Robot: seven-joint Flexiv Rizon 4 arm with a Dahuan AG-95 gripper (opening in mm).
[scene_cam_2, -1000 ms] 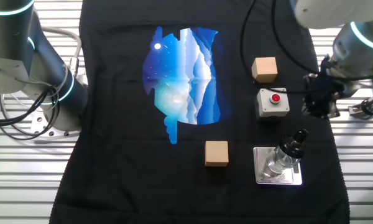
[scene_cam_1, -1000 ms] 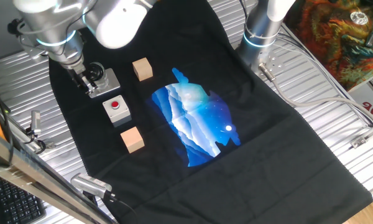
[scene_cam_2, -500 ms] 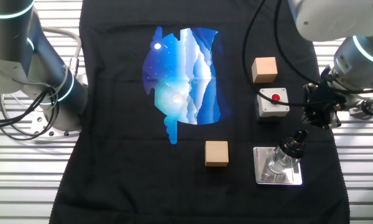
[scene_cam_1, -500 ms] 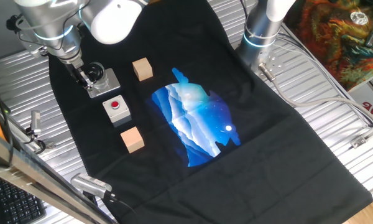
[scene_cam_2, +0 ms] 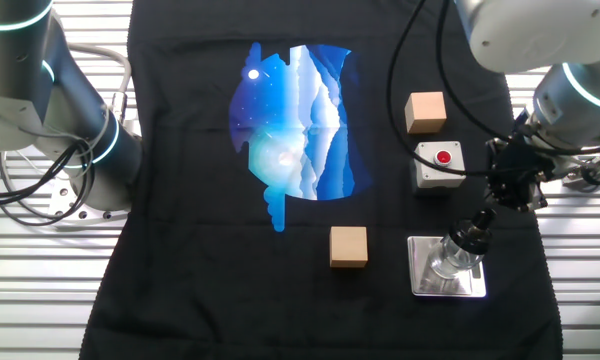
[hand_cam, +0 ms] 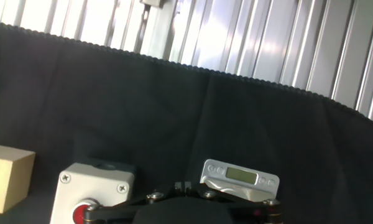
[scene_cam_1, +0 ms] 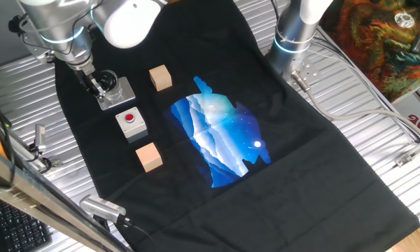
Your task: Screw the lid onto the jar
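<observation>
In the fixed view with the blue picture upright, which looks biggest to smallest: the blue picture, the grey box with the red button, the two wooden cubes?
1. Blue mountain picture on the black cloth, by far the largest.
2. Grey box with a red button.
3. Two wooden cubes, the far one and the near one: they look alike, so no ranking between them.

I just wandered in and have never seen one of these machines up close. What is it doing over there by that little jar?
A robot arm is working at a small clear jar that stands on a metal plate on the black cloth. A black lid sits on top of the jar, and the gripper is a little away from it, shut and empty. Nearby lie two wooden cubes and a grey box with a red button, all untouched.
</observation>
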